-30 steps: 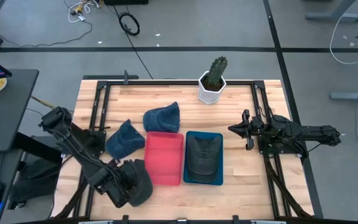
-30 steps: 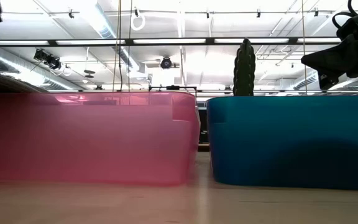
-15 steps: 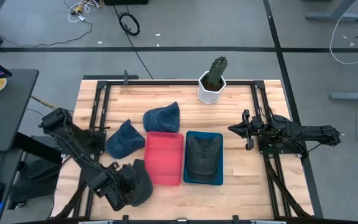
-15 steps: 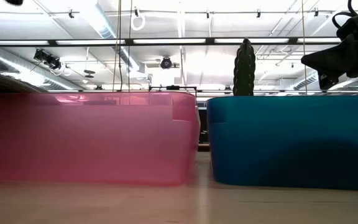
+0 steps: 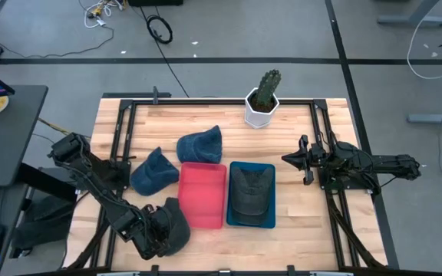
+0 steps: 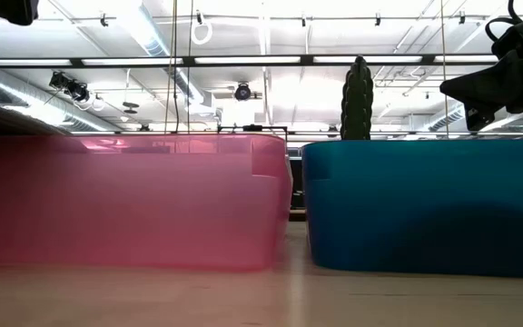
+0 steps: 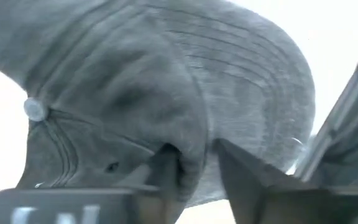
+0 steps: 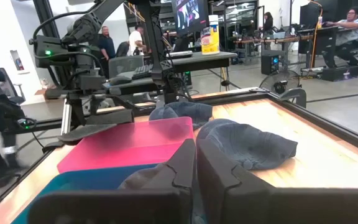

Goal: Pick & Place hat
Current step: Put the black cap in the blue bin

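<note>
A dark grey cap (image 5: 176, 227) is near the table's near edge, left of the red bin (image 5: 203, 195). My left gripper (image 5: 153, 232) is on its left side, closing on it. The left wrist view is filled by this cap (image 7: 166, 81), with its top button (image 7: 35, 109) showing and my left gripper (image 7: 197, 180) below it. Two more blue caps (image 5: 153, 170) (image 5: 202, 144) rest on the wood, one behind the red bin and one left of it. Another dark cap (image 5: 252, 190) lies in the blue bin (image 5: 269, 221). My right gripper (image 5: 288, 159) hovers shut at the table's right, touching nothing. My left gripper is closing its two fingers on the cap's cloth (image 7: 194, 155). It comes at the cap from the table's left. Whether the cap is lifted or lies on the table, I cannot tell.
A cactus in a white pot (image 5: 263, 100) stands at the far edge. The red bin (image 6: 130, 200) and blue bin (image 6: 425, 204) sit side by side mid-table. Black frame rails (image 5: 121, 138) run along the table's left and right sides. People and desks show beyond the table.
My left arm has shifted slightly over the dark cap, which has stayed near the table's near edge.
</note>
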Robot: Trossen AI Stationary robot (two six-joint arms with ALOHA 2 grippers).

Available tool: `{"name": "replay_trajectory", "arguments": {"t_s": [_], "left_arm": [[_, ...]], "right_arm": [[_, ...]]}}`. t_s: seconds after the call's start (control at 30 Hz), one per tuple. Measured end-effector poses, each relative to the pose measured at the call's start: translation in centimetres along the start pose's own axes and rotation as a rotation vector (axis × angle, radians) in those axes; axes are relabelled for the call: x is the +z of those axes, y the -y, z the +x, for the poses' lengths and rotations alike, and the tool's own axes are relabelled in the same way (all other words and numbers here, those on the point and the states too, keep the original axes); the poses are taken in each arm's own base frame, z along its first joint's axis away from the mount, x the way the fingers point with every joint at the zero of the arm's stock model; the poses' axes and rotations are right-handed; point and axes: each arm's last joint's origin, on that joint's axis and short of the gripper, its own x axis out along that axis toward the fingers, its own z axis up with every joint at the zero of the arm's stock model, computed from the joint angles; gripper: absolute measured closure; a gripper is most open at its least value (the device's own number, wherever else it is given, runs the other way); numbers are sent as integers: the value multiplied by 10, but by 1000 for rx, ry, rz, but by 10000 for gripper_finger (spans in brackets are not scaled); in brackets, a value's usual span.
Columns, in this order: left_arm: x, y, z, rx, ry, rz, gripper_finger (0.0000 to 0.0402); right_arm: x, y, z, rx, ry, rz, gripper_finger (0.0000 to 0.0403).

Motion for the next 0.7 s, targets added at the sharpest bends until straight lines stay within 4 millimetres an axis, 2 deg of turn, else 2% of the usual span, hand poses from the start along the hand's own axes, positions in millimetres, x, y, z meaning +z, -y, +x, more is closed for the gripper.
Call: {"name": "replay_trajectory", "arguments": {"t_s": [0.07,0.13,0.27,0.37,0.53,0.7], "left_arm": [[0,3,0,-33,-16,12,360],[-1,7,0,-79,-45,13,386],[-2,11,-2,-131,-68,31,394],[1,15,-11,-164,-63,51,396],[11,33,-38,-228,-16,113,397],[29,35,-63,-130,-6,193,397]], "right_arm": [[0,0,0,0,0,0,382],[0,0,0,0,0,0,382],[0,0,0,0,0,0,382],[0,0,0,0,0,0,382],[0,0,0,0,0,0,382],[0,0,0,0,0,0,382]]}}
